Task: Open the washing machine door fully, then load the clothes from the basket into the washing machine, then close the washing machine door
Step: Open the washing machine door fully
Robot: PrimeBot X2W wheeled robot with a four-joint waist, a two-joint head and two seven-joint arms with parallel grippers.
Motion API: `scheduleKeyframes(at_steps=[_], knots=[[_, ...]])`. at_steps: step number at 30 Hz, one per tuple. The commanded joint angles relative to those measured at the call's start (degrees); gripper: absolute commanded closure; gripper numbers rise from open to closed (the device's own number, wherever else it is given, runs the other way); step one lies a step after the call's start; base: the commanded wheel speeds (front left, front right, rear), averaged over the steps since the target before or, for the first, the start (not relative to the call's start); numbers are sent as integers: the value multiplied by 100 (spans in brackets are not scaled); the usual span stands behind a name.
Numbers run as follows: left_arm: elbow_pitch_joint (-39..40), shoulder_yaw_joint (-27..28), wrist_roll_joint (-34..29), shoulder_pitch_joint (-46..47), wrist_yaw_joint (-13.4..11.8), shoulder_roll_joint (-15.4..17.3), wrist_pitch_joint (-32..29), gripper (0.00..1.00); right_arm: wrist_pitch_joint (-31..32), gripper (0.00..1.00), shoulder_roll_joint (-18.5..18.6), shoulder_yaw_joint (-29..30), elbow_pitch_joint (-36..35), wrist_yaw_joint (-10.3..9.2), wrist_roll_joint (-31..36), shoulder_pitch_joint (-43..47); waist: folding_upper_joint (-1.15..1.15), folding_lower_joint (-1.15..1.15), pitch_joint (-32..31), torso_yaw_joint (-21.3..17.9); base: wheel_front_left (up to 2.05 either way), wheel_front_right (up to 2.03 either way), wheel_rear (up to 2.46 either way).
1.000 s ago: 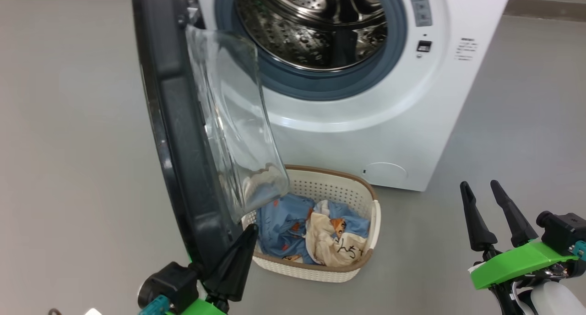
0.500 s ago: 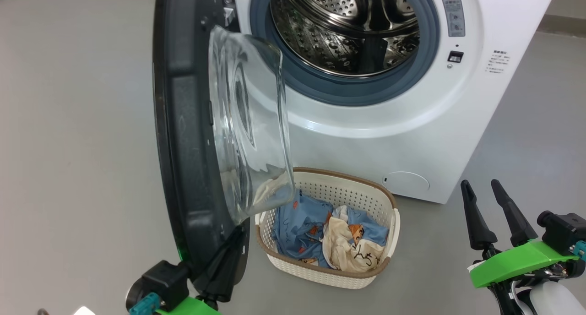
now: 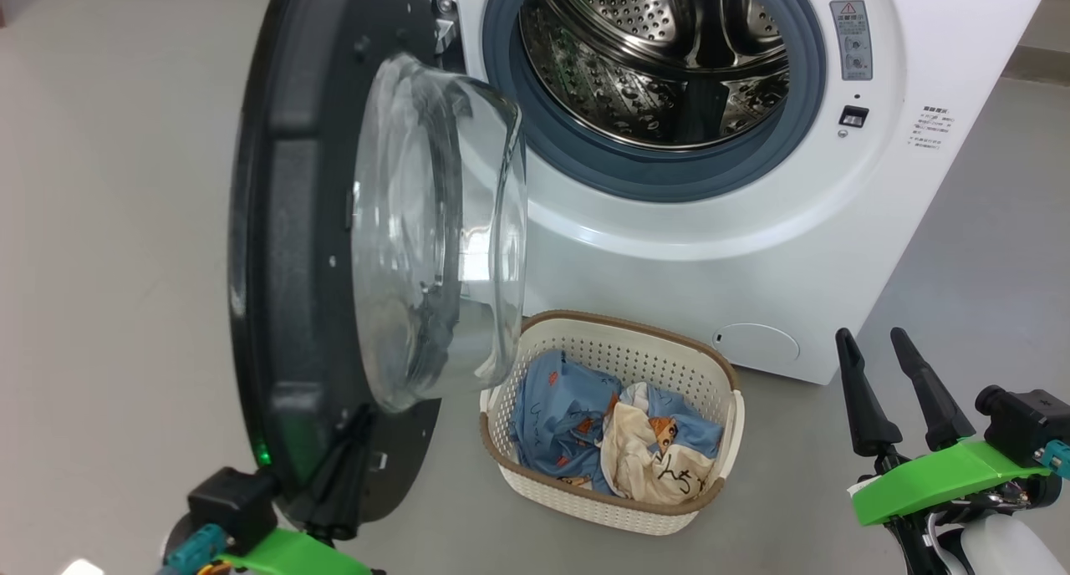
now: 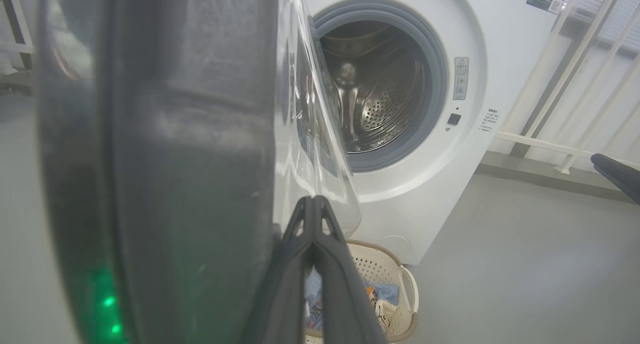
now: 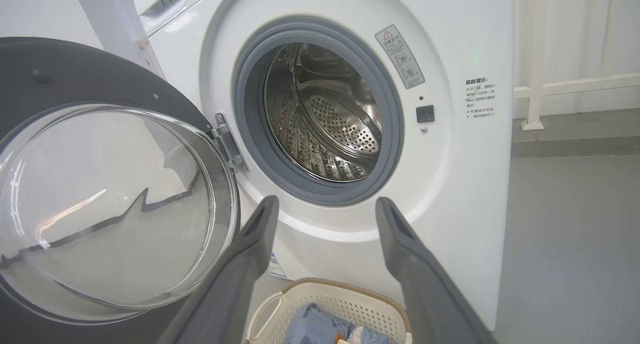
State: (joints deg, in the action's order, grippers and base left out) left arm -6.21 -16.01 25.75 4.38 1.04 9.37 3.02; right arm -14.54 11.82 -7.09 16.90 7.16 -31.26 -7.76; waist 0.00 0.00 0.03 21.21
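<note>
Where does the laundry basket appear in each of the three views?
Head view: basket lower centre, right of the door.
Left wrist view: basket bottom centre, behind shut left gripper.
Right wrist view: basket bottom edge, framed by open right gripper.
Shared landmark: grey gasket above it.

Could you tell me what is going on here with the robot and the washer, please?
The robot's left hand, shut, rests against the lower inner face of the washing machine door, which stands swung open. The right hand hangs open and empty. The clothes lie in the basket on the floor before the washing machine; the drum looks empty.
</note>
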Motion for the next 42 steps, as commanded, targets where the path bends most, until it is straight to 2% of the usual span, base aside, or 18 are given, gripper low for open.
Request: scheduleKeyframes(at_steps=[1, 10, 19, 25, 28, 42], knots=[[182, 325, 30, 155, -85, 155, 11, 100, -46, 0, 63, -95, -159, 33, 15, -114, 0, 0, 4, 6, 0, 0, 0], [150, 651, 157, 200, -206, 371, 27, 100, -46, 0, 79, -137, -149, 33, 13, -118, 0, 0, 52, 77, 0, 0, 0], [-97, 919, 277, 501, -165, 726, -109, 100, -46, 0, 106, -176, -140, 33, 14, -160, 0, 0, 153, 249, 0, 0, 0], [-447, 1074, 406, 744, -116, 880, -173, 100, -46, 0, 97, -210, -135, 33, 14, -209, 0, 0, 253, 341, 0, 0, 0], [-898, 1206, 505, 1042, -50, 1021, -155, 100, -46, 0, 109, -232, -139, 33, 25, -265, 0, 0, 372, 411, 0, 0, 0], [-2007, 1280, 607, 1994, 193, 1315, -101, 100, -46, 0, 163, -243, -156, 33, 74, -413, 0, 0, 705, 605, 0, 0, 0]])
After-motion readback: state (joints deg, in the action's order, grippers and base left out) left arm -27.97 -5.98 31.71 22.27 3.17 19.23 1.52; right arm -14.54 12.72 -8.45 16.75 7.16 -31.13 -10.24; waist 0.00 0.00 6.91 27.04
